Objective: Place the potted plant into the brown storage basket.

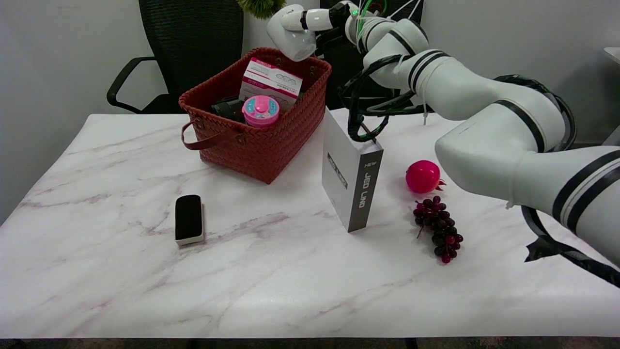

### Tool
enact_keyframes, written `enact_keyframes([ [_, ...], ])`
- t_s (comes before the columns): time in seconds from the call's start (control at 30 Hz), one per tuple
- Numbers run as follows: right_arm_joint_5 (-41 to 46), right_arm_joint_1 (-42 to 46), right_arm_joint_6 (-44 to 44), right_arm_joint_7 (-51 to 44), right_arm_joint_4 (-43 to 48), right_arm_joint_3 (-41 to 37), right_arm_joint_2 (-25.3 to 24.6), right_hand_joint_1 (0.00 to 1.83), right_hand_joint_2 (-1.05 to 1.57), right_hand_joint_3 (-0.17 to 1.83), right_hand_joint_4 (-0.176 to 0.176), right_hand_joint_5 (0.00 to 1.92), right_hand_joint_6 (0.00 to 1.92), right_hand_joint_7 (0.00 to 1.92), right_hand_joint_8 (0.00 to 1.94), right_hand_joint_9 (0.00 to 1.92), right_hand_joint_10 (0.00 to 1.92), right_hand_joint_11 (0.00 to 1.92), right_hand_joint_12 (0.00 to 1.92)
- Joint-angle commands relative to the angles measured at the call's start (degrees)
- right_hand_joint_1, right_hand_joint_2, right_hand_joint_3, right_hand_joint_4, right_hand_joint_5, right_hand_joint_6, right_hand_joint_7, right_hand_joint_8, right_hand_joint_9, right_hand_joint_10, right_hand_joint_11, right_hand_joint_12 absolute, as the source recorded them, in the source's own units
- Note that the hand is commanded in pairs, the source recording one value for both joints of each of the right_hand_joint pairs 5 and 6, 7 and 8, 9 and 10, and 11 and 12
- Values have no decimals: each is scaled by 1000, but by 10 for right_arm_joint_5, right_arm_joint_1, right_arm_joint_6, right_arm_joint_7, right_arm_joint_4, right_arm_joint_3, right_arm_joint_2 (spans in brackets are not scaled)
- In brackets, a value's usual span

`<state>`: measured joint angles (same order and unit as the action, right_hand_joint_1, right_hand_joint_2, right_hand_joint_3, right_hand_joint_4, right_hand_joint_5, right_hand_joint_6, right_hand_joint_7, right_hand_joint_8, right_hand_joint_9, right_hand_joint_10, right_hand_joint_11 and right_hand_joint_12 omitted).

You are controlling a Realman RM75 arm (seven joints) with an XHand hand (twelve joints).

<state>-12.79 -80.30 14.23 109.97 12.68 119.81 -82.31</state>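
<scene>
The robot hand (310, 22), raised above the far rim of the brown storage basket (261, 140), grips the potted plant (293, 41), its white pot tilted and green tuft cropped at the frame's top. Directly below sit a pink-lidded cup (260, 109) and a printed box (271, 82) (little free floor shows), so a release here could likely land the pot on them or the rim and tip it. Nearer the camera stands a white carton (349, 179) on the table (290, 291).
</scene>
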Motion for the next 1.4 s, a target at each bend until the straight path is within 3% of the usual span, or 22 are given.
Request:
enact_keyframes([
  [0.03, -7, 32, -10, 1, 5, -2, -16, 1114, 1450, 688, 0, 994, 994, 1239, 1239, 1205, 1205, 1019, 1019],
  [0.73, -6, 42, -24, 2, 5, -4, -17, 1120, 1421, 677, 0, 985, 985, 1222, 1222, 1175, 1175, 964, 964],
  [0.87, -6, 41, -29, 3, 5, -5, -17, 1134, 1334, 716, 0, 974, 974, 1211, 1211, 1115, 1115, 872, 872],
  [0.97, -6, 41, -31, 5, 7, -7, -17, 1146, 1270, 777, 0, 970, 970, 1202, 1202, 977, 977, 606, 606],
  [1.03, -6, 40, -33, 6, 7, -12, -18, 1170, 1140, 855, 0, 954, 954, 1182, 1182, 690, 690, 314, 314],
  [1.13, -6, 40, -39, 6, 7, -19, -18, 1186, 950, 887, 0, 910, 910, 1137, 1137, 398, 398, 261, 261],
  [1.27, -6, 40, -39, 6, 12, -20, -17, 1186, 754, 906, 0, 851, 851, 1079, 1079, 340, 340, 158, 158],
  [1.4, -6, 40, -39, 6, 12, -20, -17, 1186, 728, 898, 0, 824, 824, 1059, 1059, 303, 303, 86, 86],
])
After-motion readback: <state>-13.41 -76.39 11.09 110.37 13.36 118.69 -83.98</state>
